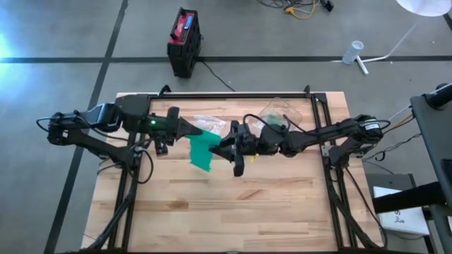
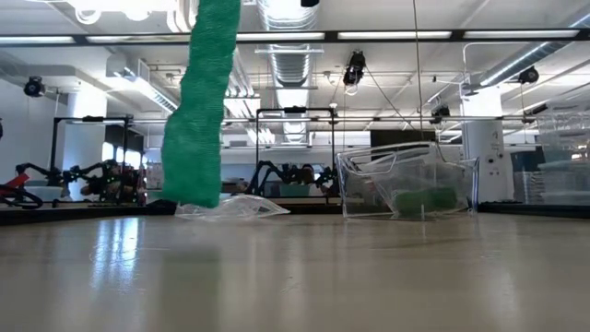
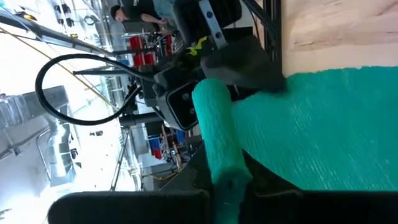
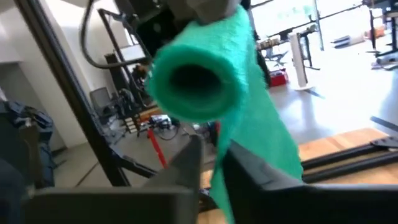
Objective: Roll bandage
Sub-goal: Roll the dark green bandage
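Note:
A green crepe bandage [image 1: 201,152] is held above the table's middle between my two grippers. Its upper part is rolled into a hollow tube [image 4: 199,74], which also shows in the left wrist view [image 3: 217,137]. Its loose strip [image 2: 198,111] hangs down toward the table. My left gripper [image 1: 189,132] comes from the left and is shut on the tube. My right gripper [image 1: 227,147] comes from the right and is closing on the strip just below the tube's open end. My left gripper holds the rolled tube by the end nearest it [image 3: 225,186], pinched between its two fingers, coming level from the table's left and lying along the tube. The tube is lifted clear of the table. My right gripper is closing on the loose strip [image 4: 219,163] just under the tube's open end, between its two fingers [image 4: 186,168], coming level from the table's right. The strip hangs slack below the fingers; I cannot tell whether its lower end [image 2: 192,195] touches the table.
A crumpled clear plastic bag [image 2: 235,207] lies behind the hanging strip. A clear container [image 2: 406,189] holding another green roll [image 2: 424,200] stands at the far right. The near half of the wooden table [image 1: 233,212] is bare wood.

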`<action>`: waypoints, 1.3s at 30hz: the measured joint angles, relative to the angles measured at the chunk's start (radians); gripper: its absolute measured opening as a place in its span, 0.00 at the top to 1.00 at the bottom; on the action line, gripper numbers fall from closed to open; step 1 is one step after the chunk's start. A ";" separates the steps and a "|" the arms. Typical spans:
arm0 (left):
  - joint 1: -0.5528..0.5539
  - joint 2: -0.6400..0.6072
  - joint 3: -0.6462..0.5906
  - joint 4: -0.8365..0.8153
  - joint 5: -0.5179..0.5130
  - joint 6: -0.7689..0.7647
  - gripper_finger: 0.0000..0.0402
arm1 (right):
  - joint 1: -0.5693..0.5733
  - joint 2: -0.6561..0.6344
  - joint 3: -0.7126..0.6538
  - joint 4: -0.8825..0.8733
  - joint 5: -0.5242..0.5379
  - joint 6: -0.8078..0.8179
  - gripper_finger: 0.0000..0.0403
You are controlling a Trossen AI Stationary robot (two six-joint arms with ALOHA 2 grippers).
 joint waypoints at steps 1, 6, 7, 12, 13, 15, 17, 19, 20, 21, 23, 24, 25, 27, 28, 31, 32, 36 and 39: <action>0.000 -0.002 0.000 0.000 0.000 0.000 0.98 | 0.000 0.000 0.000 -0.005 0.005 -0.003 0.94; -0.001 -0.009 -0.005 -0.011 0.000 -0.004 0.99 | 0.008 0.000 0.003 -0.031 -0.030 0.001 0.97; -0.001 -0.010 -0.007 -0.012 0.000 -0.004 0.99 | 0.012 0.000 0.008 -0.038 -0.055 0.007 0.98; -0.001 -0.008 -0.017 -0.012 0.000 0.001 0.99 | 0.025 -0.001 0.031 -0.040 -0.142 0.012 0.99; -0.001 -0.008 -0.020 -0.011 -0.001 0.001 0.99 | 0.025 -0.001 0.036 -0.042 -0.156 0.005 1.00; -0.001 -0.008 -0.027 -0.010 -0.019 0.003 0.99 | 0.027 -0.001 0.044 -0.043 -0.188 -0.001 1.00; -0.001 -0.008 -0.035 -0.008 -0.026 0.003 0.99 | 0.030 -0.001 0.051 -0.040 -0.207 -0.002 1.00; -0.001 -0.010 -0.047 -0.002 -0.027 0.003 0.99 | 0.029 -0.002 0.051 -0.041 -0.209 -0.003 1.00; -0.001 -0.011 -0.057 0.009 -0.029 0.004 0.99 | 0.029 -0.002 0.051 -0.043 -0.209 -0.007 1.00; -0.001 -0.011 -0.067 0.028 -0.031 0.007 0.99 | 0.029 -0.002 0.051 -0.046 -0.209 -0.016 1.00; -0.001 -0.012 -0.084 0.051 -0.040 0.008 1.00 | 0.029 -0.002 0.051 -0.045 -0.212 -0.035 1.00; -0.001 -0.013 -0.088 0.049 -0.047 0.007 1.00 | 0.030 -0.002 0.051 -0.044 -0.213 -0.038 1.00; -0.001 -0.014 -0.090 0.050 -0.048 0.003 1.00 | 0.030 -0.002 0.051 -0.044 -0.213 -0.046 0.99; -0.001 -0.021 -0.098 0.057 -0.050 -0.005 1.00 | 0.030 -0.002 0.051 -0.046 -0.213 -0.048 0.99; -0.001 -0.024 -0.104 0.063 -0.054 -0.004 1.00 | 0.030 -0.002 0.051 -0.045 -0.214 -0.046 0.97; -0.006 -0.029 -0.130 0.129 -0.064 0.000 1.00 | 0.030 -0.002 0.051 -0.043 -0.221 -0.028 0.91; -0.007 -0.033 -0.144 0.151 -0.064 0.000 1.00 | 0.031 -0.002 0.051 -0.044 -0.221 -0.023 0.87; -0.007 -0.042 -0.197 0.241 -0.070 0.037 1.00 | 0.036 -0.002 0.051 -0.075 -0.220 -0.021 0.72; -0.015 -0.042 -0.239 0.322 -0.137 0.124 1.00 | 0.037 -0.002 0.051 -0.117 -0.228 -0.021 0.61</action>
